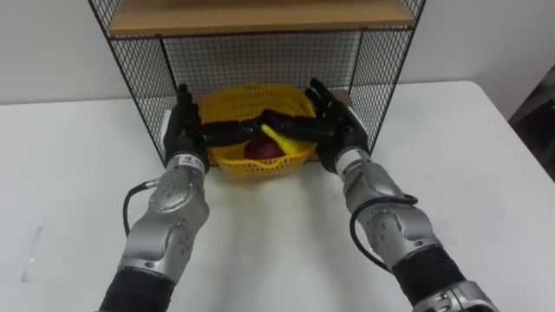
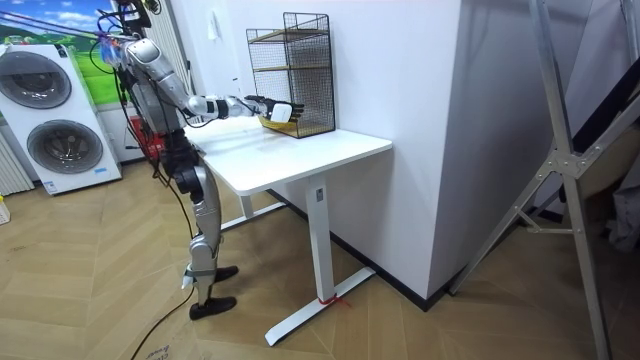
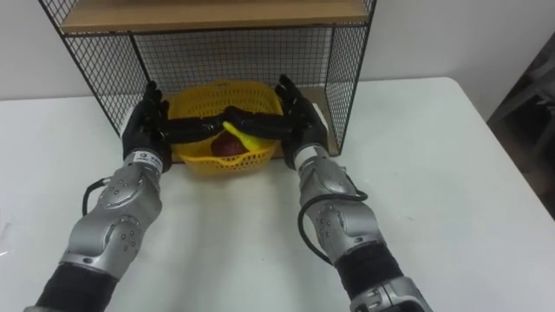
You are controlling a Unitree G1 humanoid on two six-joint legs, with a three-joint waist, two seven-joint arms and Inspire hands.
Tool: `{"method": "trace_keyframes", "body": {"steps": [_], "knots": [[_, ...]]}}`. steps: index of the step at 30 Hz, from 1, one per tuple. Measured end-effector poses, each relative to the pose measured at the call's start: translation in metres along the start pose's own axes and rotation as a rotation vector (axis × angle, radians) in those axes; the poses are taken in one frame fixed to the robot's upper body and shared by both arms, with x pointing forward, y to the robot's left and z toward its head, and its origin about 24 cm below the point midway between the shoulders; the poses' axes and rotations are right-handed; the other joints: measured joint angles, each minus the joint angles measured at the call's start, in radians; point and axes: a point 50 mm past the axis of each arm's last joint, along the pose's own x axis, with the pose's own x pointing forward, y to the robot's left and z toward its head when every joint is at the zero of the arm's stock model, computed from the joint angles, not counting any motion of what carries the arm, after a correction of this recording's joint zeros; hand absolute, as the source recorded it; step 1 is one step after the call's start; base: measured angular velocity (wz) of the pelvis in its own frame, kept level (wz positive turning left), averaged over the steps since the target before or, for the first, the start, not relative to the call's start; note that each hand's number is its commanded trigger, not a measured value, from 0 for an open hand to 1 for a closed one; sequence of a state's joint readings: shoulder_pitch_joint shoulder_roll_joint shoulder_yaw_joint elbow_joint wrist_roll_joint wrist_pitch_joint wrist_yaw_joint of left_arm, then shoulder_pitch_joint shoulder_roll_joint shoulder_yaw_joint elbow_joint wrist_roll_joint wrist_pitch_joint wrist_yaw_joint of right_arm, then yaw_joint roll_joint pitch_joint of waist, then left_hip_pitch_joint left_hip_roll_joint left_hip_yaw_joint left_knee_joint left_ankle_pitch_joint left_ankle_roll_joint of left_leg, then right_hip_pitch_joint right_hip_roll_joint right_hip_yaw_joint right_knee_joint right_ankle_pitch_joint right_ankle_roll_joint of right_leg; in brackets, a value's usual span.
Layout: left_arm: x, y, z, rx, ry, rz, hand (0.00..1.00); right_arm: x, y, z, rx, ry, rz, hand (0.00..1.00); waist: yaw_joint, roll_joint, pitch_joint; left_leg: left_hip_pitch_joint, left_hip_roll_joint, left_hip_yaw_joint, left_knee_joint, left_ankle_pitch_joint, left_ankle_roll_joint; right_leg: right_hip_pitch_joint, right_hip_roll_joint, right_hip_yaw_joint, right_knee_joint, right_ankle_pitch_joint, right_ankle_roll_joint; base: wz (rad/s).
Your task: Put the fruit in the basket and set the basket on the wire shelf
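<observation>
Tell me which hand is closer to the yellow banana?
The right hand. The yellow banana lies right of the middle of the yellow plastic basket; the right hand flanks that side, the left hand the far side.

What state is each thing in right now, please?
Shelf: upright on the table.
Basket: upright, holding fruit, partway into the shelf's lower bay.
Apple: in the basket, partly covered.
Banana: lying over the apple.
Left robot hand: open, straight fingers against the basket's left side.
Right robot hand: open, straight fingers against its right side.
</observation>
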State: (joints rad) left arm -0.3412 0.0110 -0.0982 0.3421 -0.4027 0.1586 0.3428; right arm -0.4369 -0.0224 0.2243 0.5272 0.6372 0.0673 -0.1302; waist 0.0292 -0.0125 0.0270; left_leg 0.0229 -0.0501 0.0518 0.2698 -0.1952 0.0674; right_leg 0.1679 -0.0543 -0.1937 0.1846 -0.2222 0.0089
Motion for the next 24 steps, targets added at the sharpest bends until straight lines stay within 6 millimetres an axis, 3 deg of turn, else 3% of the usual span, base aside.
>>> {"method": "trace_keyframes", "body": {"steps": [14,20,24], "knots": [[0.009,-0.006,0.005,-0.06,0.045,0.031,0.0,0.012,-0.009,0.006,0.129,0.033,-0.095,0.0,-0.001,0.001,-0.0024,0.018,-0.002,-0.008,0.003,0.002,-0.002,0.024,0.001,-0.009,-0.007,0.001,-0.001,0.01],[0.017,-0.014,0.026,-0.077,0.016,0.018,0.0,0.017,-0.007,0.016,0.172,0.033,-0.114,0.0,-0.011,0.017,-0.015,0.01,-0.003,-0.009,0.005,0.006,0.002,0.021,0.0,-0.009,-0.011,0.008,0.0,0.0],[0.019,-0.017,0.033,-0.079,-0.002,0.009,0.0,0.024,-0.003,0.026,0.17,0.024,-0.121,0.0,-0.013,0.018,-0.0155,0.022,-0.004,-0.009,-0.003,0.013,0.001,0.023,-0.004,-0.01,-0.012,0.009,-0.001,0.0]]}}
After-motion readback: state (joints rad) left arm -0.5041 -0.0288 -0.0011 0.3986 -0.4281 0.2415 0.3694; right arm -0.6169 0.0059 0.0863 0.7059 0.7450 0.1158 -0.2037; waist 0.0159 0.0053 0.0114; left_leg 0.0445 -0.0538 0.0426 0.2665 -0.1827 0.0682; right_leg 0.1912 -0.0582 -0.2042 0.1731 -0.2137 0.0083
